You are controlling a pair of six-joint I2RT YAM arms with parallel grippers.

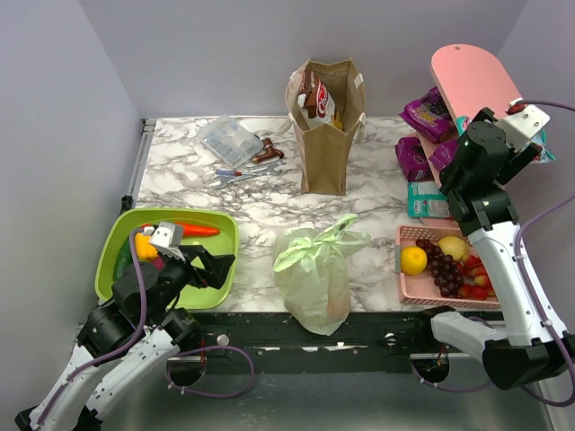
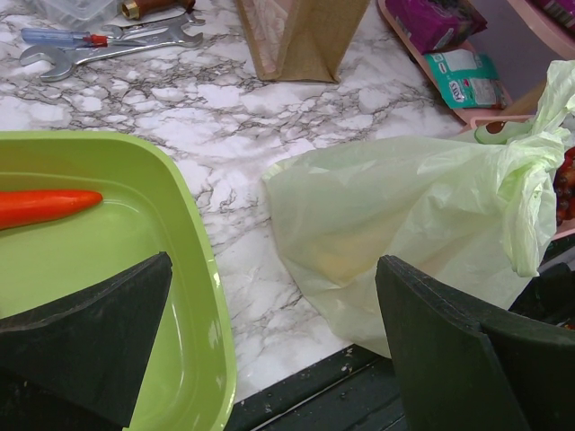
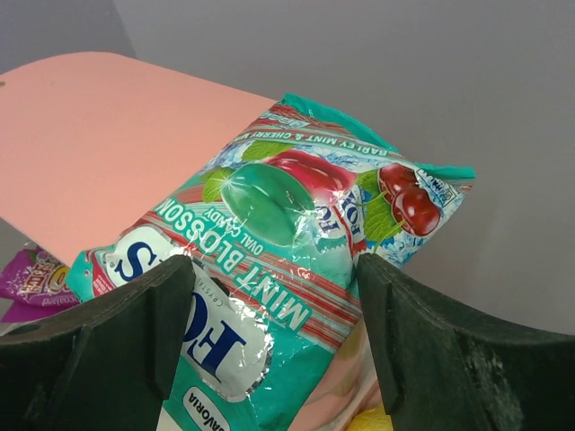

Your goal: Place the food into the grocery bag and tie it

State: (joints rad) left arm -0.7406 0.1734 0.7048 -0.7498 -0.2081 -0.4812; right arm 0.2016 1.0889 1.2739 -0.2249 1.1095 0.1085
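Observation:
The pale green grocery bag (image 1: 313, 278) stands at the table's near edge, middle, bulging, with its handles (image 1: 325, 238) bunched together at the top. A faint orange shape (image 1: 338, 303) shows through its wall; the rest of its contents are hidden. In the left wrist view the bag (image 2: 404, 206) lies just beyond my right finger. My left gripper (image 1: 212, 267) (image 2: 274, 269) is open and empty, over the right rim of a green tray, left of the bag. My right gripper (image 1: 532, 135) (image 3: 274, 265) is open, raised at the far right, facing a teal candy packet (image 3: 287, 233).
The green tray (image 1: 220, 224) holds a carrot (image 1: 193, 230) and a yellow pepper (image 1: 145, 245). A pink basket (image 1: 406, 285) holds an orange, grapes, a lemon and strawberries. A brown paper bag (image 1: 325, 144), tools (image 1: 243, 172) and a pink snack shelf (image 1: 472, 76) stand behind.

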